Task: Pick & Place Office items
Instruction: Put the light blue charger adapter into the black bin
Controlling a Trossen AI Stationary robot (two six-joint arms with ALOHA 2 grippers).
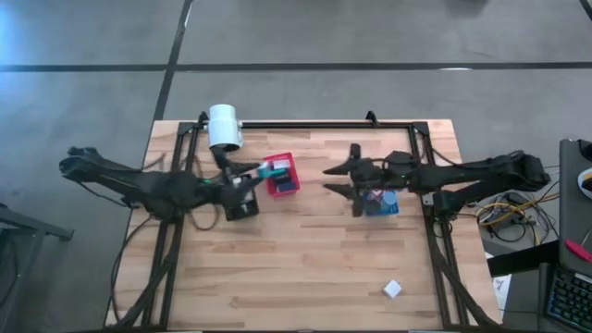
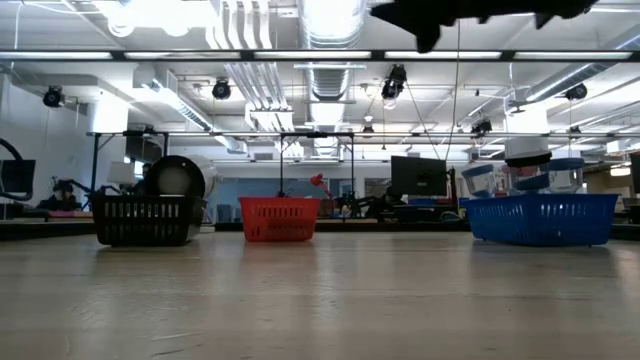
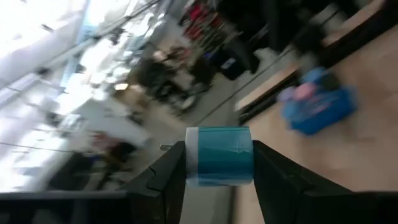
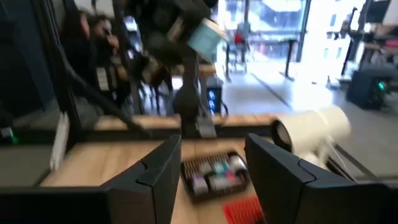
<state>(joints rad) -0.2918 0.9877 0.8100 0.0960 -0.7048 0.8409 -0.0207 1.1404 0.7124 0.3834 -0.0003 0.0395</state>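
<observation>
Wooden table (image 1: 305,259) | left tool (image 3: 219,163) — holding teal block (image 3: 219,155) | right tool (image 4: 211,163) — open, empty

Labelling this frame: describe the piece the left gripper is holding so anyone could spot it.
Start at the big white cylinder at the table's far edge, then go to the red bin just in front of it. The left gripper hangs at that bin's left rim, shut on a small teal block. It is the only piece lifted off the table, pinched between dark fingers, with a pale band along one edge.
</observation>
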